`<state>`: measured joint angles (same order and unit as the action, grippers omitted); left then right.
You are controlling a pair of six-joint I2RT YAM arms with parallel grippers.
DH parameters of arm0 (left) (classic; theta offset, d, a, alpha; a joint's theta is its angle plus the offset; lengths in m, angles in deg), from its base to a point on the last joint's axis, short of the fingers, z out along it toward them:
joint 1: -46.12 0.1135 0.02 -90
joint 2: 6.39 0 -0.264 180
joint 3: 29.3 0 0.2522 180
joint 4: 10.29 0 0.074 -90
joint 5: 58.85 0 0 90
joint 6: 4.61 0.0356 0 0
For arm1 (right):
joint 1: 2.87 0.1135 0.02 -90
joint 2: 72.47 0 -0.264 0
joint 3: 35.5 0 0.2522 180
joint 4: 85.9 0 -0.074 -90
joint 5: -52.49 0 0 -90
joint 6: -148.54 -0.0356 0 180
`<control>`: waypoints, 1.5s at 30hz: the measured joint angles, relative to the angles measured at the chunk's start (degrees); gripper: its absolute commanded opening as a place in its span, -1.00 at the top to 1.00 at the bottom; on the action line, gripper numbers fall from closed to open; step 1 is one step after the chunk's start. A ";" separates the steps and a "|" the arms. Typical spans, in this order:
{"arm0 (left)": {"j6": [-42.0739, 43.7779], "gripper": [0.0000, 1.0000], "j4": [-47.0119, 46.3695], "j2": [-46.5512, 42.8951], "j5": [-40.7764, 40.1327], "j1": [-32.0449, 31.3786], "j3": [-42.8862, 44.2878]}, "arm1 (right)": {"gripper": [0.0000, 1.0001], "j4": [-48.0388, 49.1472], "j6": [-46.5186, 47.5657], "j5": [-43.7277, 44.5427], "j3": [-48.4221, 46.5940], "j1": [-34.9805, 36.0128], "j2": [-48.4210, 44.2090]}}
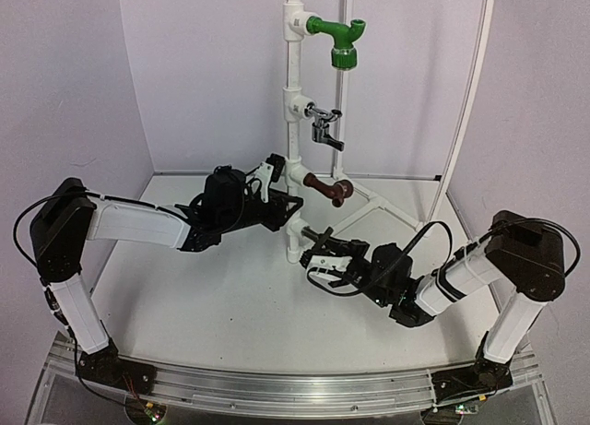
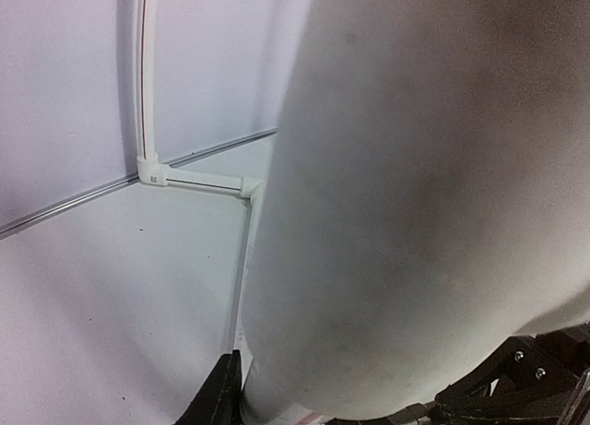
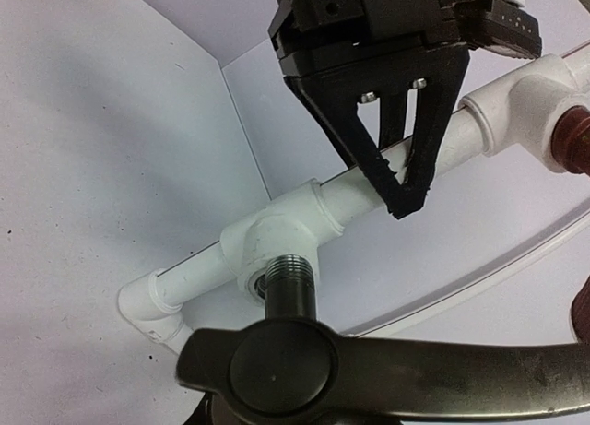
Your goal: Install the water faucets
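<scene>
A: What is the biggest thing in front of you?

B: The white table (image 1: 230, 305). At its far middle stands the upright white pipe (image 1: 293, 121), with 4 tee outlets facing right.

A: Where do your arms sit?

B: Your left arm (image 1: 138, 224) reaches in from the left and your right arm (image 1: 461, 277) from the near right. Both meet at the lower part of the pipe.

A: And the tools?

B: Your left gripper (image 1: 284, 204) is pressed together on the pipe, clamping it between the lowest tee (image 3: 267, 236) and the next tee up. Your right gripper (image 1: 318, 250) pinches the dark faucet (image 3: 286, 360) by its body.

A: Where are the faucets?

B: 3 sit on the pipe. The green faucet (image 1: 339, 38) is at the top, the silver faucet (image 1: 324, 128) is below it, and the brown faucet (image 1: 327, 187) is lower again, just right of your left gripper. The dark faucet is at the lowest tee, lever handle toward you. Its threaded end (image 3: 288, 268) is at the mouth of the opening, and you cannot tell how far in it is.
</scene>
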<state>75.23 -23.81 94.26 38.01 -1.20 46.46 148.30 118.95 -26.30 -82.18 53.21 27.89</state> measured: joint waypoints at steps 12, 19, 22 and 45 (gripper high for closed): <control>-0.38 1.00 -1.35 0.17 -0.85 -0.31 -0.58 | 1.00 0.15 -1.31 0.37 1.02 -0.08 0.52; -0.41 1.00 -1.69 0.17 -0.98 -0.38 -0.74 | 1.00 0.13 -2.09 0.36 0.79 -0.43 1.00; -0.44 1.00 -2.09 0.17 -1.05 -0.43 -0.97 | 1.00 0.14 -2.69 0.37 0.47 -0.76 1.09; -1.21 1.00 -3.01 0.43 -4.21 -1.43 -1.24 | 1.00 0.11 -14.03 0.54 -1.37 -1.20 2.66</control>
<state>74.02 -26.83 94.69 33.79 -2.63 45.22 148.41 104.92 -25.76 -83.54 52.00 30.55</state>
